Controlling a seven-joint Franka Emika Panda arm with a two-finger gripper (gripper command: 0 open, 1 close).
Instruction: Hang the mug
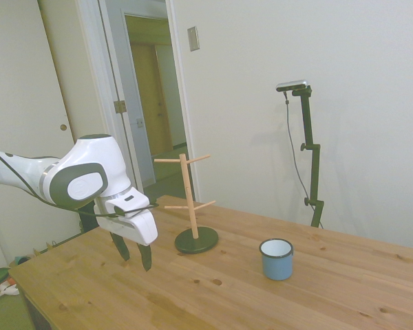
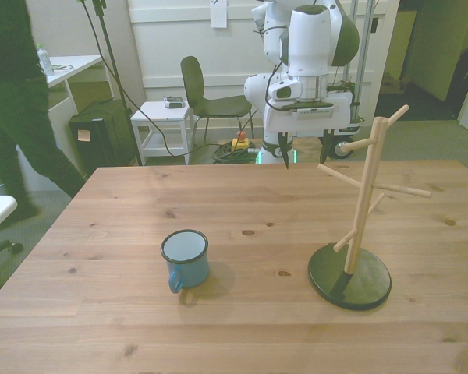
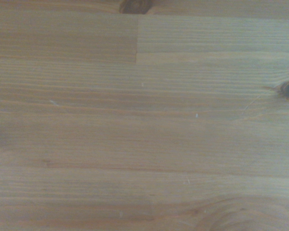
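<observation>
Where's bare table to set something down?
Bare wood between the mug and the rack's dark base, and along the near edge. Under the gripper, only planks. Tightest around the rack's pegs.

I see my gripper point(image 2: 304, 149) hanging over the far part of the table point(image 2: 242, 327), with nothing in it. The mug point(image 2: 186, 261) stands on the table, well apart from the gripper, toward the front view's left. The mug tree point(image 2: 351, 269) stands nearer, toward the front view's right.
</observation>
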